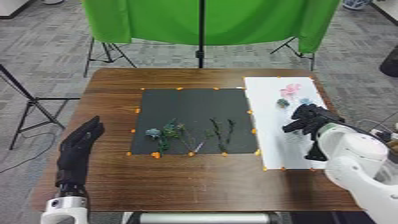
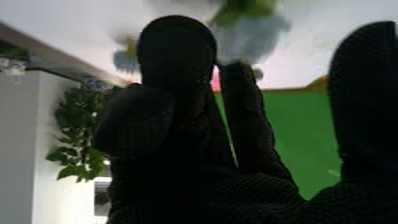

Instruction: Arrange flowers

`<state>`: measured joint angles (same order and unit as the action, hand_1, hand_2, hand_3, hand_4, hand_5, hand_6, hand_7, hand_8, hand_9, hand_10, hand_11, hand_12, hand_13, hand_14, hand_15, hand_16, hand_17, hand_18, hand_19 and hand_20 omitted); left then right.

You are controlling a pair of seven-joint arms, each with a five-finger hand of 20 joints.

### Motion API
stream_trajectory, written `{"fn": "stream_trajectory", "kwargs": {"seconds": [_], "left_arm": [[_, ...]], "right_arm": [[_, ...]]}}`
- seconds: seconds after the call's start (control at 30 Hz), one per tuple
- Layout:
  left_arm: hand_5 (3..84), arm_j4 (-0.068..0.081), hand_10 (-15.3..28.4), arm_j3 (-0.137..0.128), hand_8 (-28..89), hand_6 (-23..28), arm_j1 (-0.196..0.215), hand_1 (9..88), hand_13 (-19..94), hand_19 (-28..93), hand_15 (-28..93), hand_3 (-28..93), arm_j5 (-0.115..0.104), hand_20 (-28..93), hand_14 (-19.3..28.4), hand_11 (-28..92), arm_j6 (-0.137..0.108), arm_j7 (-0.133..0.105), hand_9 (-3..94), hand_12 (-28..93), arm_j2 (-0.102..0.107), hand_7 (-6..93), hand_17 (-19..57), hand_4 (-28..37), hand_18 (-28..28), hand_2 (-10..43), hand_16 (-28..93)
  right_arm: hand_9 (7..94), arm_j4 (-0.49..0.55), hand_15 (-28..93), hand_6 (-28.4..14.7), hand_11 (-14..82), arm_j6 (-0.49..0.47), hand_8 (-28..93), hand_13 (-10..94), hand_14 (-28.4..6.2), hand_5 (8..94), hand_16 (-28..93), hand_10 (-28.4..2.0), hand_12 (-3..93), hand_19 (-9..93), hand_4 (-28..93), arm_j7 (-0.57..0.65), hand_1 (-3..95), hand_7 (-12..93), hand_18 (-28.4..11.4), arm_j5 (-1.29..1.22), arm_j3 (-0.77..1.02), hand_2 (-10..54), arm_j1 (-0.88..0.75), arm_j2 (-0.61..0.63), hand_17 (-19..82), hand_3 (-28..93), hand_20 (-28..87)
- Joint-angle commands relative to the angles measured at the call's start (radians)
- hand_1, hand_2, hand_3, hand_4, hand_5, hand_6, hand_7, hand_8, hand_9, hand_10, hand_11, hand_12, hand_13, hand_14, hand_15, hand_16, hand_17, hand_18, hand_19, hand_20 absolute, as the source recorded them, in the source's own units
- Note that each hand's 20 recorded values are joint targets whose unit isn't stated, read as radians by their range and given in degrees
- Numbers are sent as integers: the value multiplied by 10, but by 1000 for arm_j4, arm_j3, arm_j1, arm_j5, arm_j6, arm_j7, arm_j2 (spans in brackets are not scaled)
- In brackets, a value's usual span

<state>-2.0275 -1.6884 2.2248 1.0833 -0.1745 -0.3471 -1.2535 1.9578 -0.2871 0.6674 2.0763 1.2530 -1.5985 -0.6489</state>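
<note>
Green cloth (image 1: 147, 22) backs the table (image 1: 178, 185); right hand (image 1: 313, 120) partly hides white sheet (image 1: 274, 145).

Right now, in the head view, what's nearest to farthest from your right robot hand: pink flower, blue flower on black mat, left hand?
1. Pink flower, on white paper.
2. Blue flower, black mat's left side.
3. Left robot hand, table's left.

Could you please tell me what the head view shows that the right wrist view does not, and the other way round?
Head view: the left robot hand, the black mat and the flower stems lying on it.
Right wrist view: a leafy green plant beside a pale wall.
Both: the right robot hand, the white sheet and the green cloth.
</note>
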Motion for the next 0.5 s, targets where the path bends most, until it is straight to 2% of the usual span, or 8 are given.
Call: {"fn": "stream_trajectory", "kwargs": {"seconds": [0.03, 0.13, 0.17, 0.23, 0.27, 0.4, 0.5], "left_arm": [[455, 6, 114, 0, -56, 31, 6, 299, 306, 30, 134, 641, 7, 192, 147, 123, 11, 15, 412, 138, -8, 113, 14, -206, 133, -95, 51], [455, 4, 114, -1, -56, 31, 8, 301, 306, 30, 136, 641, 7, 192, 147, 123, 10, 16, 412, 138, -9, 112, 14, -206, 133, -95, 51], [455, 4, 114, -2, -56, 31, 8, 301, 306, 30, 135, 641, 7, 192, 147, 123, 9, 15, 412, 138, -8, 112, 14, -206, 133, -95, 51], [455, 2, 114, -5, -56, 31, 12, 301, 306, 30, 135, 641, 5, 192, 148, 124, 5, 14, 412, 138, -6, 113, 14, -205, 133, -95, 50], [455, 1, 114, -6, -56, 31, 12, 301, 306, 30, 135, 641, 4, 193, 147, 123, 3, 14, 412, 138, -6, 113, 14, -205, 133, -95, 50], [455, 1, 113, -5, -56, 30, 11, 302, 306, 30, 137, 641, 4, 192, 148, 125, 5, 13, 413, 139, -1, 114, 14, -205, 132, -95, 50], [454, 5, 114, 0, -56, 30, 2, 301, 306, 30, 137, 642, 6, 193, 147, 125, 9, 15, 413, 138, 0, 114, 14, -205, 133, -95, 50]], "right_arm": [[705, -52, 530, -2, 134, 187, -69, 873, -49, 577, 321, -160, 196, 932, -164, -22, 430, 95, -111, 69, -64, -95, -38, -6, 606, 599, 443], [776, -74, 525, -7, 164, 318, -81, 900, -35, 658, 329, -142, 196, 932, -193, -44, 507, 134, -97, 108, -91, -95, -39, -7, 633, 603, 450], [794, -78, 524, -9, 151, 370, -54, 904, -33, 671, 332, -136, 228, 932, -194, -53, 529, 140, -95, 112, -100, -95, -33, -6, 638, 586, 452], [870, -66, 521, -18, 84, 435, 79, 921, -27, 747, 341, -112, 332, 932, -132, -69, 636, 151, -89, 114, -116, -95, -4, -3, 659, 457, 460], [902, -56, 524, -17, 77, 460, 112, 930, -23, 779, 342, -101, 359, 932, -121, -77, 664, 166, -86, 113, -130, -95, 24, -3, 671, 438, 463], [928, 1, 535, -14, 85, 532, 137, 937, -18, 806, 336, -97, 385, 932, -118, -123, 672, 184, -83, 97, -234, -95, 192, -20, 684, 456, 474], [930, 13, 536, -15, 84, 549, 139, 937, -18, 808, 336, -96, 394, 932, -122, -175, 670, 184, -84, 62, -379, -95, 381, -65, 685, 465, 478]]}}
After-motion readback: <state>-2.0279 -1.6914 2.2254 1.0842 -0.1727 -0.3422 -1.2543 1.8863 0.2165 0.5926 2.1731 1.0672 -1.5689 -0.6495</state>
